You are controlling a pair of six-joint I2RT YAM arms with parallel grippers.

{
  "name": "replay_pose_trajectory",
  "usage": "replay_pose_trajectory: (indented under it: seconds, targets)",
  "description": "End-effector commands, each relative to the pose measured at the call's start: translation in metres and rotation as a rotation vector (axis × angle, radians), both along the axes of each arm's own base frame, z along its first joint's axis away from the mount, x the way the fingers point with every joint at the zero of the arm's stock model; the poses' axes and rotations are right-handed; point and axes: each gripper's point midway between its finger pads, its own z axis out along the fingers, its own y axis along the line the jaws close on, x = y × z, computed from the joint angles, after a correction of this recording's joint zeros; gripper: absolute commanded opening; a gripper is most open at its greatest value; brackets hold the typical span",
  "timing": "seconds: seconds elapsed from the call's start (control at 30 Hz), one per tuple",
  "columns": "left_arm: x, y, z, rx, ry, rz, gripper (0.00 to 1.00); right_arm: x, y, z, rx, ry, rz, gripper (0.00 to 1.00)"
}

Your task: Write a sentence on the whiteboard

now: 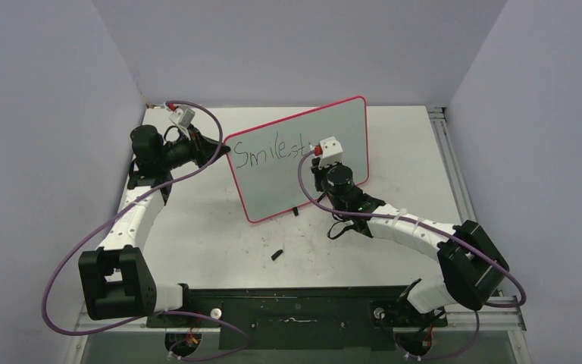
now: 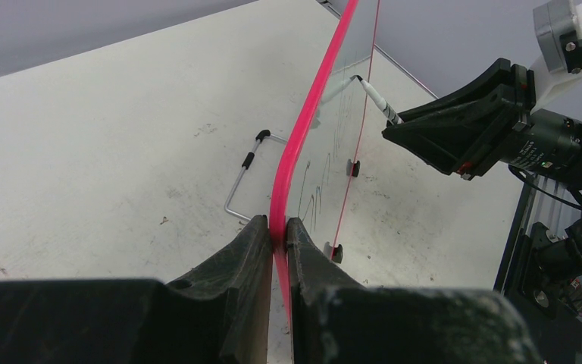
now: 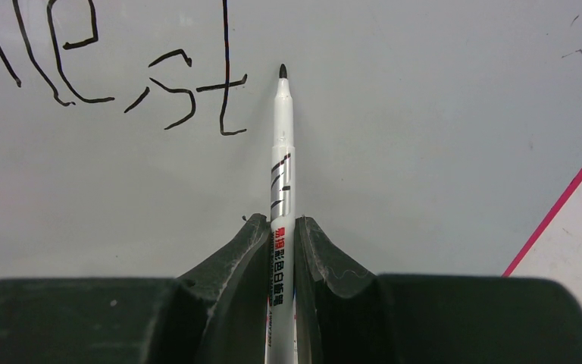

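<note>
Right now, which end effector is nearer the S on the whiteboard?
Left. The left end effector is clamped on the whiteboard rim right beside the S; the right end effector holds the marker at the writing's far end, just past the "st".

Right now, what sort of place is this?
Probably a lab robot cell: plain grey walls box in a scuffed white table with two cabled arms bolted at its near edge, working a whiteboard.

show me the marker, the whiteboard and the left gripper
marker (image 3: 282, 152): right wrist view, white barrel below the tip
whiteboard (image 1: 276, 189): top view, bare face below the writing
left gripper (image 2: 279, 227): left wrist view, between fingertips clamping the rim
</note>
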Motion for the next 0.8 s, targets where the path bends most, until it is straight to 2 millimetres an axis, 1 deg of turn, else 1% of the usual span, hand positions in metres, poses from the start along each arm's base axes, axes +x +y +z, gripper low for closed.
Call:
replay_pose_trajectory:
  seconds: [0.0, 0.23, 0.4, 0.77]
  targets:
    - [-0.004, 0.0, 0.013, 0.009, -0.058, -0.011, 0.0, 0.011, 0.006, 0.021, 0.046, -0.042, -0.005, 0.05]
    - [-0.004, 0.0, 0.013, 0.009, -0.058, -0.01, 0.0, 0.015, 0.008, 0.02, 0.038, -0.04, 0.005, 0.05]
    - [-0.004, 0.0, 0.014, 0.009, -0.061, -0.012, 0.0, 0.013, 0.011, 0.02, 0.034, -0.044, 0.027, 0.05]
    - [-0.004, 0.0, 0.014, 0.008, -0.059, -0.014, 0.0, -0.003, 0.012, -0.005, 0.013, 0.011, 0.06, 0.05]
